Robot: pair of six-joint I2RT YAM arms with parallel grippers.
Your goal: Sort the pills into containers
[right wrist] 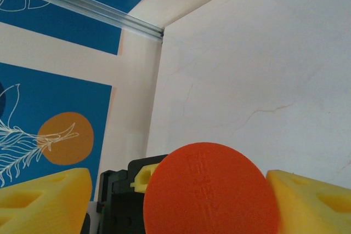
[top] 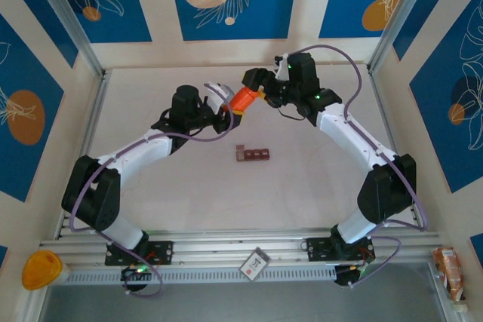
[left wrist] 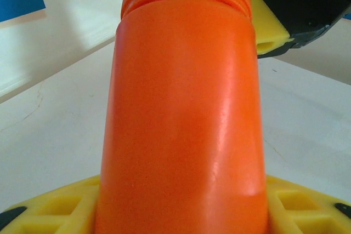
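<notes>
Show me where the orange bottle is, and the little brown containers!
bottle (top: 244,100): top view, on the middle of its orange side, up between the two arms.
containers (top: 253,154): top view, on a middle compartment of the strip, lying on the table.

The white table (top: 189,201) has the little dark red-brown containers (top: 253,154), four square boxes joined in a row, lying flat near its middle.
</notes>
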